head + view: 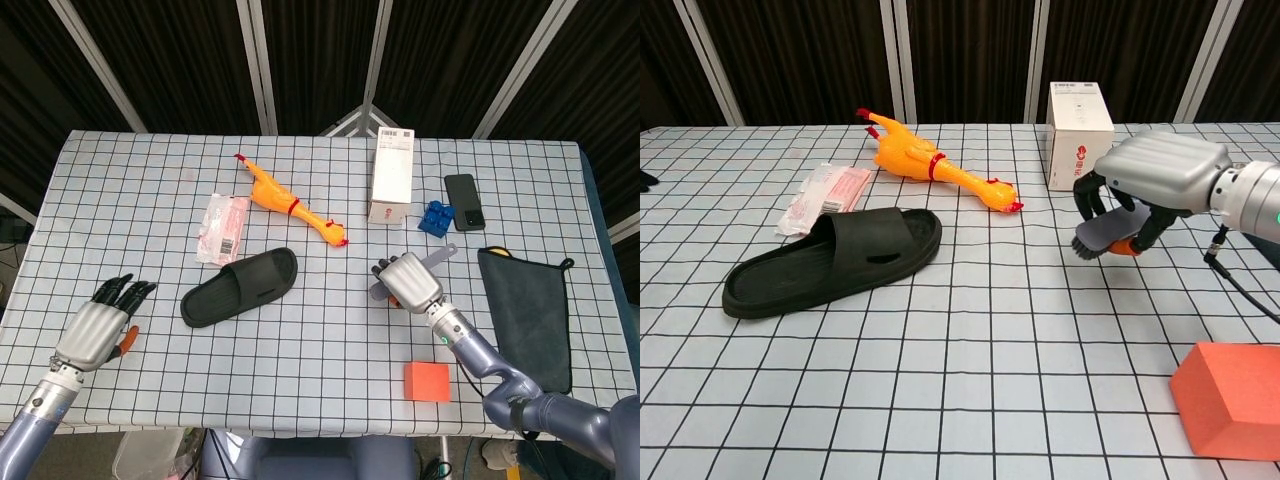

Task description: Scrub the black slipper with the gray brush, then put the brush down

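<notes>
The black slipper (240, 286) (833, 259) lies sole-down left of the table's middle. My right hand (407, 281) (1152, 177) grips the gray brush (1102, 234) (436, 254), lifted a little off the table, bristles down, to the right of the slipper and well apart from it. The brush's handle sticks out past the hand toward the far right. My left hand (97, 326) hovers over the near left of the table, fingers apart, holding nothing; only a dark fingertip (645, 181) shows in the chest view.
A yellow rubber chicken (290, 206), a plastic packet (223, 227), a white box (392, 179), blue blocks (436, 217) and a phone (464, 201) lie behind. A dark cloth (530, 312) is on the right, an orange block (427, 381) near the front edge.
</notes>
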### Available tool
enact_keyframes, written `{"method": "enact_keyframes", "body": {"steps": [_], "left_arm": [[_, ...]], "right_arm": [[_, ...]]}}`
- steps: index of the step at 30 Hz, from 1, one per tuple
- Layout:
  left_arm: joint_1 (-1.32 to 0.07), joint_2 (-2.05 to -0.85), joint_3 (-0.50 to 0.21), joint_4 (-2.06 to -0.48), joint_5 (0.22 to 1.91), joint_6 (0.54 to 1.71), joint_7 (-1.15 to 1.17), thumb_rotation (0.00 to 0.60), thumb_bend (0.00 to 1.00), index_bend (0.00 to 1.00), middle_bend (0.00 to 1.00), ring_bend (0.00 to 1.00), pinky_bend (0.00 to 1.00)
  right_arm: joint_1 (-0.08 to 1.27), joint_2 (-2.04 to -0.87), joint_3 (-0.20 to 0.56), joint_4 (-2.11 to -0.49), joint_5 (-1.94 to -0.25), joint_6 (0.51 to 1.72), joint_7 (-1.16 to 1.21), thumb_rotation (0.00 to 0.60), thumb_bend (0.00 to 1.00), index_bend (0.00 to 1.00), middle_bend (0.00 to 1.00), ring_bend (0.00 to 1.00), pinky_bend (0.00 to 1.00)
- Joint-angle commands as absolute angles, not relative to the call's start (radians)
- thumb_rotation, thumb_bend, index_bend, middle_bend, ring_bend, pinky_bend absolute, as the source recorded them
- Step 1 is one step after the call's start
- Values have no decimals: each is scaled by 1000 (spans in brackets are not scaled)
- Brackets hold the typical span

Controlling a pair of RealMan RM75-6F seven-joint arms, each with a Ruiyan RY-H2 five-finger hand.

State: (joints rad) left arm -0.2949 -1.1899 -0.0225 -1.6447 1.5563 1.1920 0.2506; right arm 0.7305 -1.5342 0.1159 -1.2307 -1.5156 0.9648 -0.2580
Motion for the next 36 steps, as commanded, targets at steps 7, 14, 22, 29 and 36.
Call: {"method": "enact_keyframes", "body": {"steps": [7,14,22,29,36], "left_arm": [[-482,-1291,-68,-1545,1487,921,211,600,674,106,130,63,115],[-531,-1334,-65,-1499,1459,845,174,600,673,133,155,79,115],[-559,-1324,-33,-1501,1455,790,163,600,674,173,197,113,136],[-555,-1300,-8,-1514,1438,785,189,600,674,174,198,113,136],[-544,-1269,5,-1521,1421,807,215,600,674,175,198,113,136]], "right_arm": [[776,-1556,161,-1242,-1456,913,-284,600,764,797,700,583,694],[788,-1551,171,-1267,-1444,913,-304,600,764,797,700,582,694],[796,-1548,175,-1285,-1428,915,-322,600,764,797,700,582,694],[800,-1551,177,-1295,-1412,914,-333,600,765,797,700,583,694],[802,-1558,176,-1291,-1396,914,-341,600,766,797,700,583,694]]}}
